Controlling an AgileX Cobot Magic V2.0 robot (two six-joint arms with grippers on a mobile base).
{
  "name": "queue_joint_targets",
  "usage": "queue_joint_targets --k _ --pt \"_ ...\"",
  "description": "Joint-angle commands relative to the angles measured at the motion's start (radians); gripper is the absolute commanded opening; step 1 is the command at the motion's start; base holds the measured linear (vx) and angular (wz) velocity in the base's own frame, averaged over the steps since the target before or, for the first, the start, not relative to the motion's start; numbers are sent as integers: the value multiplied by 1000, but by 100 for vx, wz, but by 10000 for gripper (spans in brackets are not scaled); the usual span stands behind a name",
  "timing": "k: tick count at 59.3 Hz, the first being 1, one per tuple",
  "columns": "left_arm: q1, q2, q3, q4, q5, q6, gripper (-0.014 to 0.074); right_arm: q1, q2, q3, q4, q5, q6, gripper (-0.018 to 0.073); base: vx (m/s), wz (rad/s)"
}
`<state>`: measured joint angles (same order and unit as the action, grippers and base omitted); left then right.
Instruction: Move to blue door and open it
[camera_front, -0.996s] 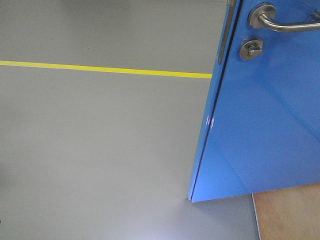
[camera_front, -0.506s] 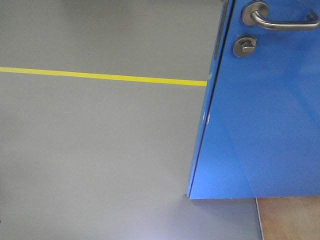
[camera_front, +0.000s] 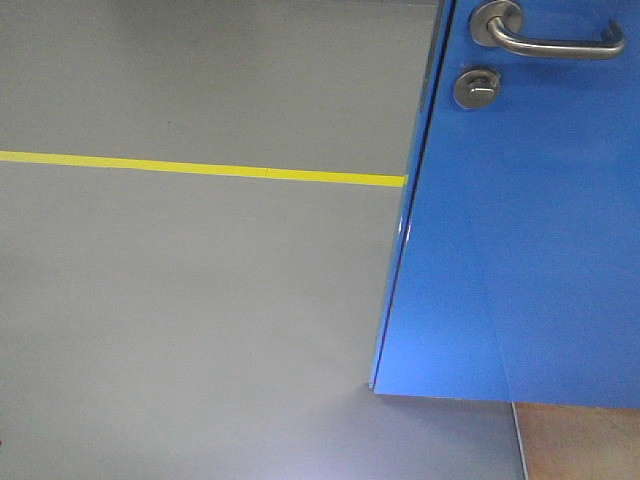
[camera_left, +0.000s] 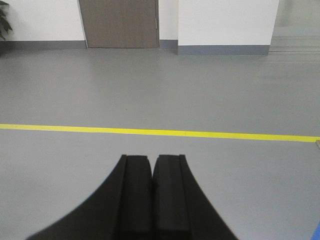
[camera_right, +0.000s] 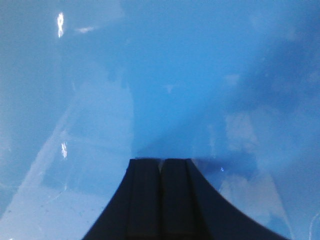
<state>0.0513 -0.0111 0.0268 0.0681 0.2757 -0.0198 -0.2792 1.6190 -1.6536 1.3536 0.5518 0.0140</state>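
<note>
I see the blue door (camera_front: 520, 240) filling the right of my front view, its edge ajar over grey floor (camera_front: 190, 320), lever handle (camera_front: 545, 40) and lock (camera_front: 474, 89) at top. My left gripper (camera_left: 152, 167) has fingers pressed together on the near side of the yellow line (camera_left: 150, 132); my right gripper (camera_right: 161, 162), fingers also pressed together, faces the door's glossy panel

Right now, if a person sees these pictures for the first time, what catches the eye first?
The glossy blue door fills the right side of the front view, with its silver lever handle at the top. A yellow floor line crosses the grey floor to the door's edge.
</note>
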Motion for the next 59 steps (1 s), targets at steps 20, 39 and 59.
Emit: queue_joint_targets --k 20,39,59 --pt "-1 -14 -27 -2 -84 -7 73 -2 -33 -27 31 -49 -14 -1 16 -9" --pt "-1 -14 -27 -2 -84 -7 73 -2 -33 -27 31 -49 -14 -1 14 -11" --pt "-1 -14 -27 -2 -84 -7 73 -2 -33 -27 31 -49 -19 -1 12 -4"
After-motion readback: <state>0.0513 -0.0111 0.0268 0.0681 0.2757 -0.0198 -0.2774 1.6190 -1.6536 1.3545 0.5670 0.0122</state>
